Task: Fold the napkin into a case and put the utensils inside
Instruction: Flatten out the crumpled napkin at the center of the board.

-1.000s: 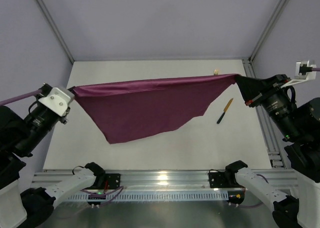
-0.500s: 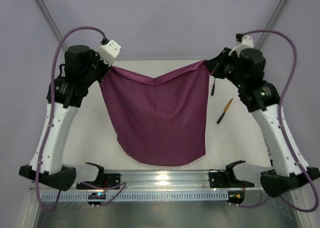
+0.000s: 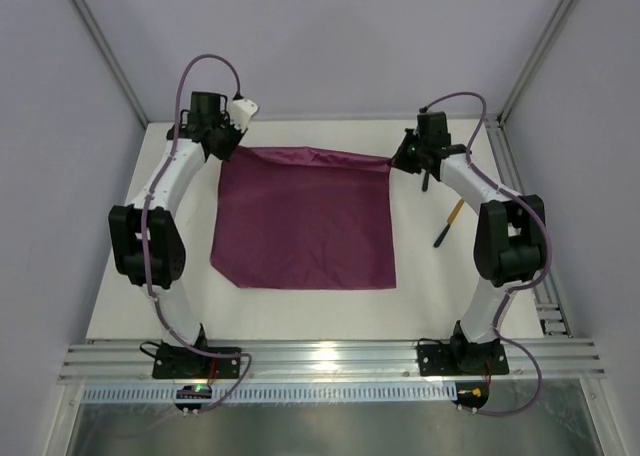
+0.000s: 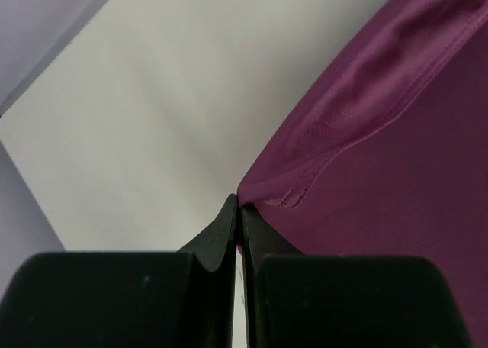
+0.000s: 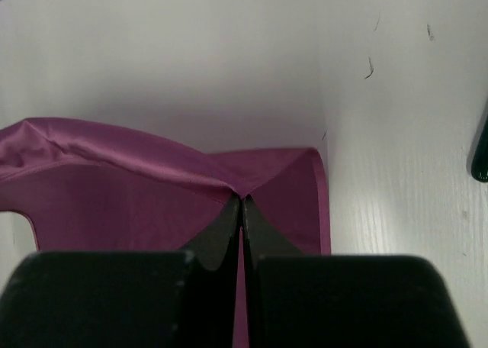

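From above, the soft purple square cloth napkin [image 3: 305, 221] was held up by its far edge above the white table [image 3: 223, 261]. It spread from both grippers toward the near edge. The left gripper [image 3: 228, 146] pinched its far left corner and the right gripper [image 3: 398, 162] its far right corner, both shut tight. The slim gold knife [image 3: 450, 223] with a dark handle lay slanted near the napkin's right edge, closer to the right arm.

In the left wrist view, the closed fingers bit the corner, and the cloth ran off right.

In the right wrist view, the closed fingers squeezed the corner, with the cloth mostly to the left.

One napkin [image 3: 305, 221], one knife [image 3: 451, 222], one more dark-handled utensil [image 3: 427, 182], one left tool [image 3: 226, 150], one right tool [image 3: 394, 161].
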Robot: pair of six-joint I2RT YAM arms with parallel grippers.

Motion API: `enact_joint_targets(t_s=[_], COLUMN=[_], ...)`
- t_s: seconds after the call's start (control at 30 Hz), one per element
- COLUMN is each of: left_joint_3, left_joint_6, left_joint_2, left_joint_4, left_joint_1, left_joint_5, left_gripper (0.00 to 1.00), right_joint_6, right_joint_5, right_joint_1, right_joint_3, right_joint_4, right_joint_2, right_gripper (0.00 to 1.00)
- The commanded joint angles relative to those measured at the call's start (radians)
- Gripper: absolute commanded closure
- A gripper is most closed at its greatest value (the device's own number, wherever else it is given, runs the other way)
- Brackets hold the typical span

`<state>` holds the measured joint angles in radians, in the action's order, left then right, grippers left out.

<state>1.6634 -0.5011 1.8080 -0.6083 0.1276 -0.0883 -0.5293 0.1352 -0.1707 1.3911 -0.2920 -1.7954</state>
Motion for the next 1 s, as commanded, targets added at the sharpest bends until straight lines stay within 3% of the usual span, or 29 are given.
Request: enact_joint_targets(t_s=[0.0, 0.1, 0.23, 0.37, 0.67, 0.97], left_joint_3=[0.11, 0.211, 0.21, 0.145, 0.059, 0.234], left_joint_6=[0.038, 0.061, 0.09, 0.102, 0.047, 0.013], left_joint_2=[0.042, 0.074, 0.007, -0.177, -0.594, -0.82], left_joint_4=[0.096, 0.046, 0.042, 0.004, -0.201, -0.464], left_joint_1=[-0.02, -0.022, -0.02, -0.022, -0.022, -0.022], left_joint_5=[-0.051, -0.083, -0.102, -0.123, -0.152, -0.217], left_gripper=[1.0, 1.0, 1.0, 1.0, 1.0, 1.0], right_joint_6=[-0.017, -0.015, -0.009, 0.005, 0.081, 0.083], right_joint_5=[-0.008, -0.026, -0.023, 0.004, 0.026, 0.119], right_joint_1=[0.014, 0.028, 0.028, 0.028, 0.017, 0.017], right_joint_3=[0.086, 0.115, 0.102, 0.014, -0.066, 0.075], right_joint_4=[0.108, 0.097, 0.096, 0.093, -0.03, -0.2], right_joint_2=[-0.027, -0.025, 0.034, 0.177, 0.71, 0.988], right_gripper=[0.97, 0.96, 0.96, 0.96, 0.96, 0.96])
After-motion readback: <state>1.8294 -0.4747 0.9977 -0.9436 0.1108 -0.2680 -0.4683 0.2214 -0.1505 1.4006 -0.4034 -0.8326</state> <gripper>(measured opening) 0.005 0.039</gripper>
